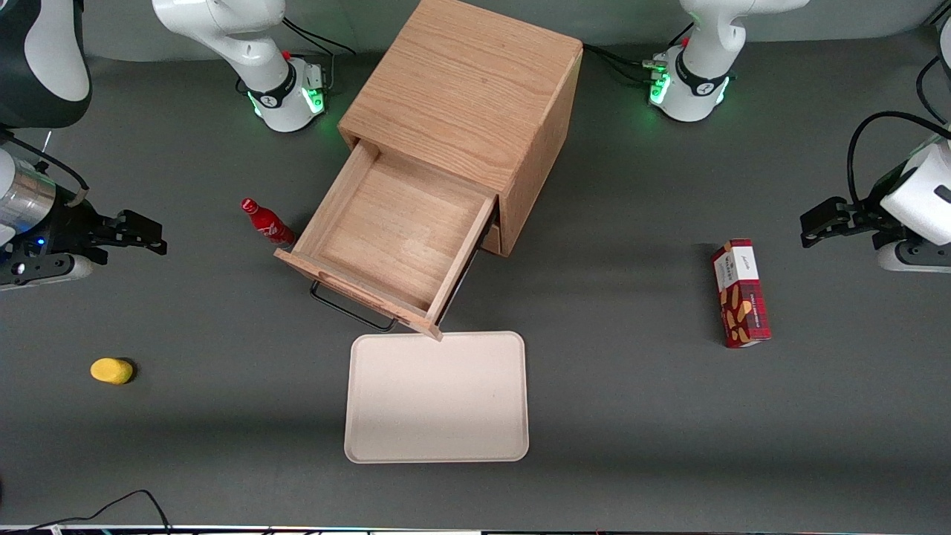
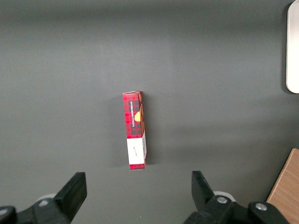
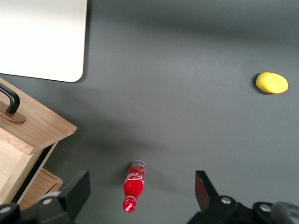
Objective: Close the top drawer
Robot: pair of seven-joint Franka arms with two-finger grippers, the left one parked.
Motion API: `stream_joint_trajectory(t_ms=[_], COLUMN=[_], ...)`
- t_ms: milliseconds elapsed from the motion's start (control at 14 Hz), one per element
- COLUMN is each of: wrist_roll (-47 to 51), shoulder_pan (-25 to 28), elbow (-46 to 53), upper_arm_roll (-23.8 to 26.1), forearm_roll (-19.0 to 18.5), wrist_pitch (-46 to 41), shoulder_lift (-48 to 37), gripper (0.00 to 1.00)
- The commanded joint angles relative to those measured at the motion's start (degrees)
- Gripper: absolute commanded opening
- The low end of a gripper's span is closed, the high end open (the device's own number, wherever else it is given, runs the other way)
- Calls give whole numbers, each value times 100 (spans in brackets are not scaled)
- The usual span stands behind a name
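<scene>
Inspecting: drawer-closing job, not yet begun; no contact w/ any item.
Gripper: gripper (image 1: pixel 152 234) hangs over the table toward the working arm's end, well apart from the cabinet; fingers (image 3: pixel 74 193) spread wide, holding nothing.
Task item: top drawer (image 1: pixel 390 238) pulled far out of the cabinet (image 1: pixel 468 104), interior bare, front panel facing the front camera at an angle.
Handle: black bar handle (image 1: pixel 349 308) on the front panel, hanging just past the panel's lower edge in front view; one end also shows in right wrist view (image 3: pixel 10 100).
Lower drawer: front edge (image 3: pixel 39 186) seen under the top drawer, looks shut or nearly so; not the target.
Handling, judged: rigid oak box, stiff, not fragile; prob. moderate weight; should slide straight once pushed along its own axis. Wood face smooth, so fingers could skid if the push is off-square.
Contact point, judged: flat front panel near its middle, just above the handle; no grip needed, a push suffices. Off-centre push risks racking the drawer in its slot.
Nearby: red bottle (image 1: pixel 267 223) stands just beside the drawer's side, on the gripper's approach; could be knocked. Tray (image 1: pixel 438 397) nearer the front camera, its rim under the drawer's corner.
Others: yellow object (image 1: pixel 111 370) and red box (image 1: pixel 741 293) well apart, no hazard.
</scene>
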Motion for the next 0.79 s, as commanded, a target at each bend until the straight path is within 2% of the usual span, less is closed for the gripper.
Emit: stream_joint_trajectory(t_ms=[0,714], wrist_roll=[65,118], shoulder_pan=[-65,-30], elbow=[99,99], upper_arm_roll=[74,83], forearm_roll=[-83,-101], wrist_pitch=[-53,-44], shoulder_lift=[34,51], gripper=[100,100])
